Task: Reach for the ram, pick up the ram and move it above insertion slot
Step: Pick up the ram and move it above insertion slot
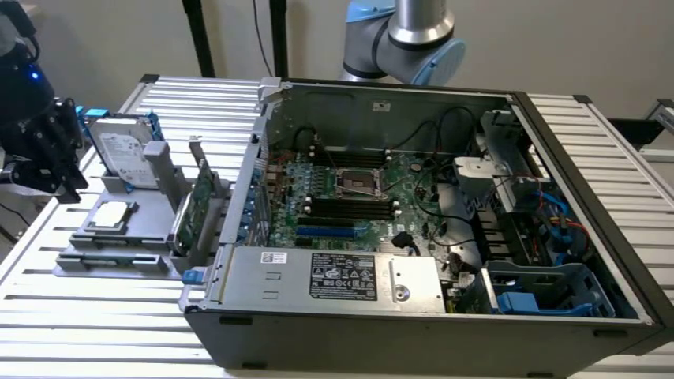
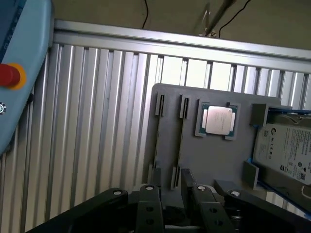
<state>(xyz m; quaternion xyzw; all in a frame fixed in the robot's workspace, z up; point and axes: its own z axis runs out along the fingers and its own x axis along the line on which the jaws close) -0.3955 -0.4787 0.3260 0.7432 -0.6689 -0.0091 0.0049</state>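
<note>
Sitting beyond parted jaws: ram [image 2: 179,143]

Slatted alu bench [image 1: 95,316] is occupied by an open PC case [image 1: 421,335] & a grey parts holder [image 1: 116,264], set alongside.

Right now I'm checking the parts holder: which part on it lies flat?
The processor, the square silver chip flat in its recess; the hard drive and the green card stand on edge.
</note>
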